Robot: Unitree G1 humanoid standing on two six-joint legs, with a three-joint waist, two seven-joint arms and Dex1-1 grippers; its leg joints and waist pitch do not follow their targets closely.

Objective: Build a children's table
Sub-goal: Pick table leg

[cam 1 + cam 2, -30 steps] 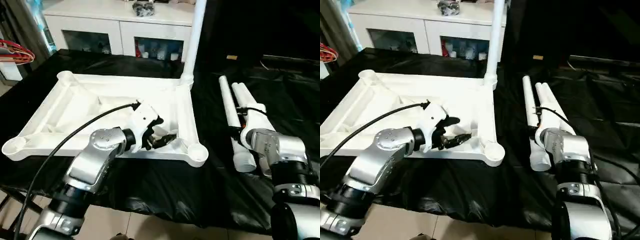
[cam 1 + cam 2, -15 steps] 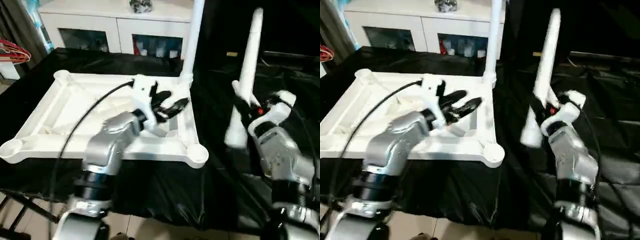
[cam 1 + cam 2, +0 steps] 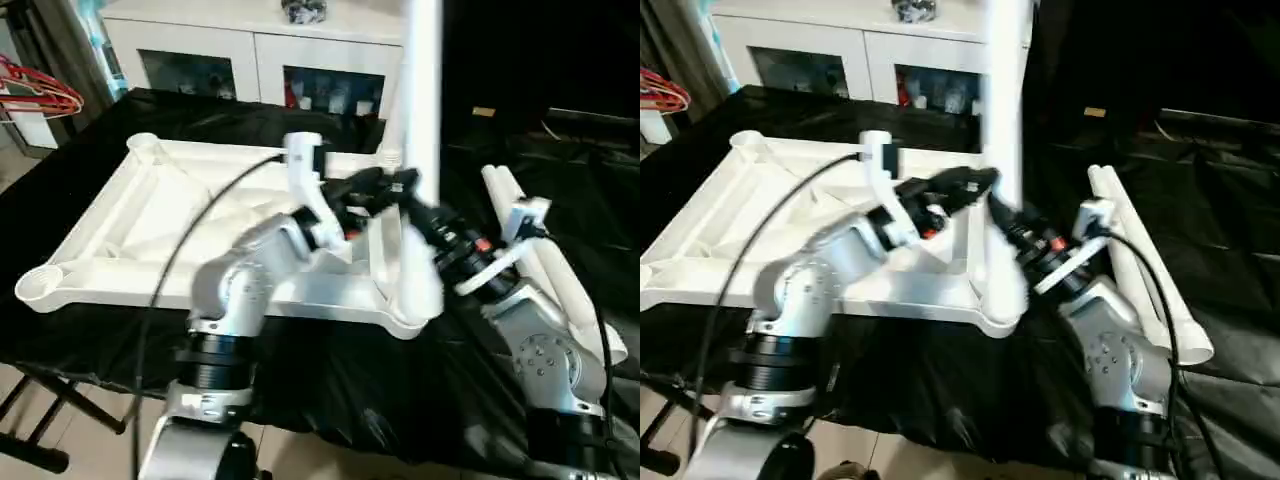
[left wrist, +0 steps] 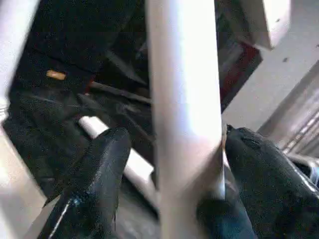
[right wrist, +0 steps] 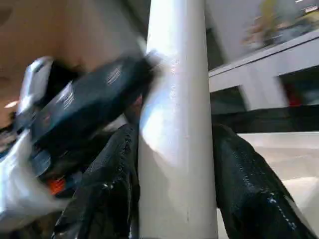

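Note:
The white tabletop [image 3: 95, 225] lies upside down on the black cloth. A white tube leg [image 3: 422, 120] stands nearly upright, its wide end [image 3: 415, 290] just above the tabletop's near right corner. My right gripper [image 3: 440, 232] is shut on this leg low down; the right wrist view shows the leg [image 5: 177, 124] clamped between both fingers [image 5: 107, 189]. My left gripper [image 3: 385, 185] reaches in from the left, open, and straddles the same leg [image 4: 182, 124]. One finger [image 4: 254, 169] touches it; the other [image 4: 99, 174] stands apart. Two more legs [image 3: 545, 265] lie on the cloth at the right.
A white cabinet [image 3: 250, 40] with glass-fronted compartments stands behind the table. Red hangers [image 3: 40, 95] hang at the far left. A black cable [image 3: 180, 260] runs along my left forearm. The black cloth [image 3: 330, 370] drops off at the front edge.
My right gripper has swung the leg from the right side over to the tabletop's near right corner. My left gripper has moved right and now straddles that leg. The camera has shifted too.

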